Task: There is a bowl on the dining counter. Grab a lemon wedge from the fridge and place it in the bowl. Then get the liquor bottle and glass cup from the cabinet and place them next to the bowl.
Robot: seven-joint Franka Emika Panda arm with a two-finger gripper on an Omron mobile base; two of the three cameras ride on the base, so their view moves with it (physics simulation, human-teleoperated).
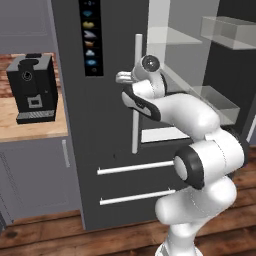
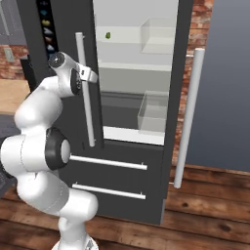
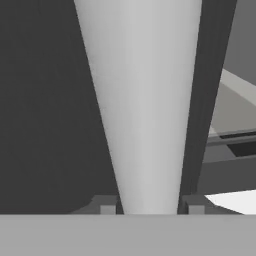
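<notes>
Dark grey steel makes up the fridge (image 1: 95, 150), a tall French-door unit with a black icon panel (image 1: 90, 35) running down its left door. That left door is shut, and its long silver vertical handle (image 2: 85, 88) stands just in front of the white arm's hand. The gripper (image 3: 149, 204) sits on this handle: in the hand view the pale bar fills the space between the two grey fingertips (image 3: 106, 204), one on each side and right against it, so the jaws are pinching the handle. In the left base view the gripper (image 1: 125, 77) sits about a third of the way down the bar.

On the right side the other fridge door (image 2: 224, 83) stands swung wide open, its own long handle (image 2: 188, 117) facing the camera. Inside, white shelves and clear bins (image 2: 154, 114) are on show. A small green item (image 2: 108, 35), likely the lemon wedge, rests on an upper shelf toward the left of the compartment, well apart from the gripper; it is too small to make out its shape.

Below the doors are two drawer fronts with horizontal silver bars (image 1: 135, 167). Left of the fridge, a black coffee machine (image 1: 32, 87) sits on a wood worktop (image 1: 30, 127) over grey cabinets. Reddish wood planks cover the floor (image 2: 205, 215).
</notes>
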